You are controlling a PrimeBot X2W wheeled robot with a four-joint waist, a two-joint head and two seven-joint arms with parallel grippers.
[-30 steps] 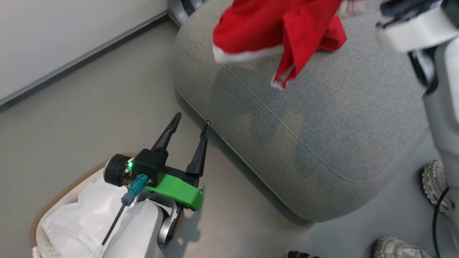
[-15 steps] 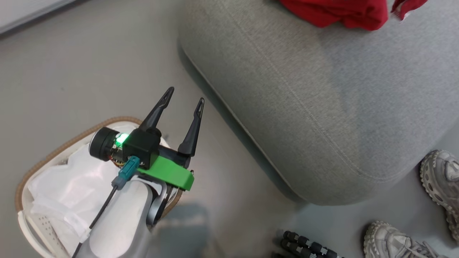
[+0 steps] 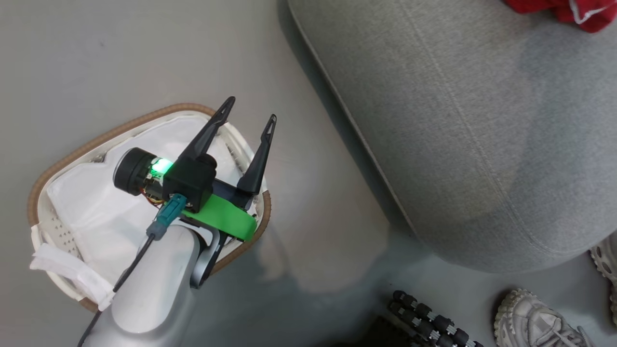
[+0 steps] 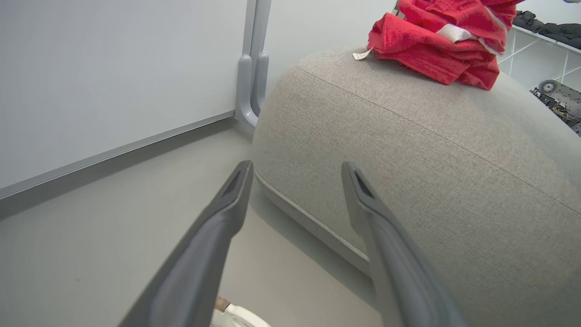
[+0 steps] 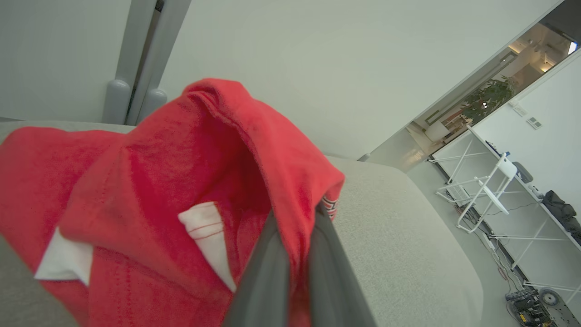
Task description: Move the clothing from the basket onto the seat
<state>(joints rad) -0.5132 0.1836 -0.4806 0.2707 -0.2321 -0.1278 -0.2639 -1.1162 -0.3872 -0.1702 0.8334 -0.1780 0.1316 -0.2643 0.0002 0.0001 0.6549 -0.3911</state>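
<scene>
Right claw (image 5: 297, 227) tight around clothing (image 5: 159, 172)

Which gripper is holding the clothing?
The right gripper: its jaws are shut on the red clothing over the seat. The left gripper is open and empty over the basket.

in the head view the basket (image 3: 58, 230) sits on the floor (image 3: 120, 58) at the left of the frame, its liner (image 3: 96, 212) inside it. the left gripper (image 3: 251, 108) hangs over the basket's right rim. the seat (image 3: 458, 120) fills the upper right, apart from the basket, with the clothing (image 3: 573, 9) on it at the top right corner. a shoe (image 3: 530, 320) stands on the floor at the lower right, below the seat. in the right wrist view a fold of the clothing sits between the fingers of the right gripper (image 5: 297, 211), above the seat.
</scene>
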